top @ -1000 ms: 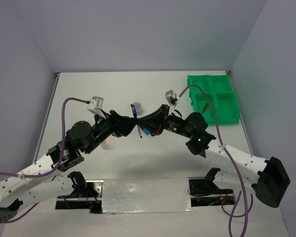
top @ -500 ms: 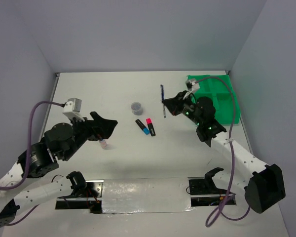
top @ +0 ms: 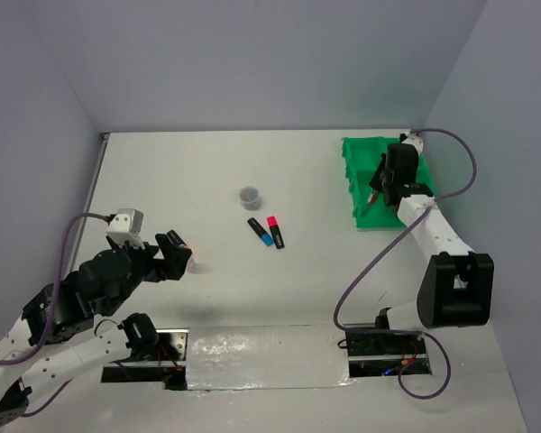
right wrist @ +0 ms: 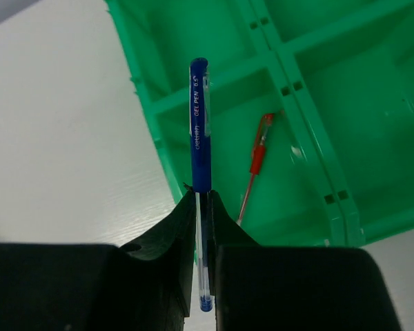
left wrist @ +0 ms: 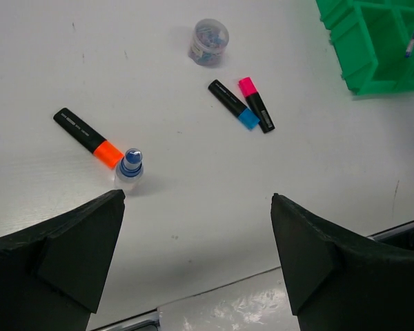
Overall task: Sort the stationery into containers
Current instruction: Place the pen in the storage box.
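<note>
Now my right gripper (right wrist: 201,201) is pinched on the blue pen (right wrist: 199,124), whose long axis runs straight ahead from my fingertips over the green tray (right wrist: 345,117). The red pen (right wrist: 257,157) lies in the compartment just to its right, nearly parallel. The tray's outer wall sits close on its left. My left gripper (left wrist: 196,200) is spread wide, far from the tray.

The green tray (right wrist: 317,96) is shiny, smooth plastic. The blue pen (right wrist: 199,124) is smooth plastic too, clear at one end. The desk (left wrist: 159,138) is white and matt. A shiny silver strip (top: 261,356) lies along its near edge. The round pot (left wrist: 209,41) is clear plastic. The left fingers (left wrist: 62,255) are dull black.
</note>
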{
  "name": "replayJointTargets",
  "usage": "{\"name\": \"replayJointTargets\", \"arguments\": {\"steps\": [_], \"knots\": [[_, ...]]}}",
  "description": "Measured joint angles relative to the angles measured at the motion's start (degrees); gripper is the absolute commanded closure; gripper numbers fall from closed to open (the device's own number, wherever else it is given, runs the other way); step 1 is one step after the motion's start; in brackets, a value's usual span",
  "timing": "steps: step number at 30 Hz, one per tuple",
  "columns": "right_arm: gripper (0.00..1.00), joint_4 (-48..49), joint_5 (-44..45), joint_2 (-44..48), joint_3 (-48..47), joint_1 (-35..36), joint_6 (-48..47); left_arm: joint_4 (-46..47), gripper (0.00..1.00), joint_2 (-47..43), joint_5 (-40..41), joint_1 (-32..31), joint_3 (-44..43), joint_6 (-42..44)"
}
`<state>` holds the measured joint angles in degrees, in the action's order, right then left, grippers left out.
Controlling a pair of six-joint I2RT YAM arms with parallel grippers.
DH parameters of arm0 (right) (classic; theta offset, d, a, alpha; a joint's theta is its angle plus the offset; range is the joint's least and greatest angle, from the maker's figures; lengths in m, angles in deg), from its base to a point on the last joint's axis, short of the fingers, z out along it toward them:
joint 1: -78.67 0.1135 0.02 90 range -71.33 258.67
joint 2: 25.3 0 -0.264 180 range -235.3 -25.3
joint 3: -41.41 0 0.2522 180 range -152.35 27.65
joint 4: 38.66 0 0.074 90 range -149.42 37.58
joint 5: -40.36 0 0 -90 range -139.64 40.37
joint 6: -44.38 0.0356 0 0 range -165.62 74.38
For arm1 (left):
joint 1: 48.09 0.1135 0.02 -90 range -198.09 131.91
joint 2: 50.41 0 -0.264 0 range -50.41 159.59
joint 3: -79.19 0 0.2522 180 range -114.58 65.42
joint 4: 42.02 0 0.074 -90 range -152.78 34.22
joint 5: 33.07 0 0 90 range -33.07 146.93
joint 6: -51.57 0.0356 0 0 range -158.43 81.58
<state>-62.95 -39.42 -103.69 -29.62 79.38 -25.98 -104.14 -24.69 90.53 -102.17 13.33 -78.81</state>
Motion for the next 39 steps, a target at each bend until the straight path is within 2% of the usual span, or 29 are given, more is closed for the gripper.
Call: {"name": "replayJointTargets", "arguments": {"steps": [9,23,27,28,29,34,39], "knots": [[0.98,-3.21,3.19,-8.68,-2.8,-4.13,-0.04,1.99,0.01,-0.98,-2.45,0.0,0.83,2.03],[0.95,0.7,1.22,-13.38,-2.27,-4.24,2.43,3.34,0.01,-1.18,-4.52,0.0,1.25,3.15],[0.9,1.88,-0.11,-15.39,-1.79,-4.24,3.48,3.45,0.01,-1.16,-4.94,0.0,1.25,3.48],[0.88,2.1,-0.31,-15.5,-1.38,-4.24,3.58,3.45,0.01,-1.16,-4.98,0.0,1.25,3.87],[0.81,2.14,-0.46,-15.5,-1.01,-4.24,3.76,3.45,0.01,-1.16,-5.05,0.0,1.25,4.0],[0.7,2.32,-1.6,-15.8,-0.68,-4.24,4.68,3.45,0.01,-1.16,-5.38,0.0,1.27,4.2],[0.66,1.88,-2.75,-18.75,-2.34,-4.24,4.76,3.48,0.01,-1.18,-5.4,-0.02,1.27,4.2]]}}
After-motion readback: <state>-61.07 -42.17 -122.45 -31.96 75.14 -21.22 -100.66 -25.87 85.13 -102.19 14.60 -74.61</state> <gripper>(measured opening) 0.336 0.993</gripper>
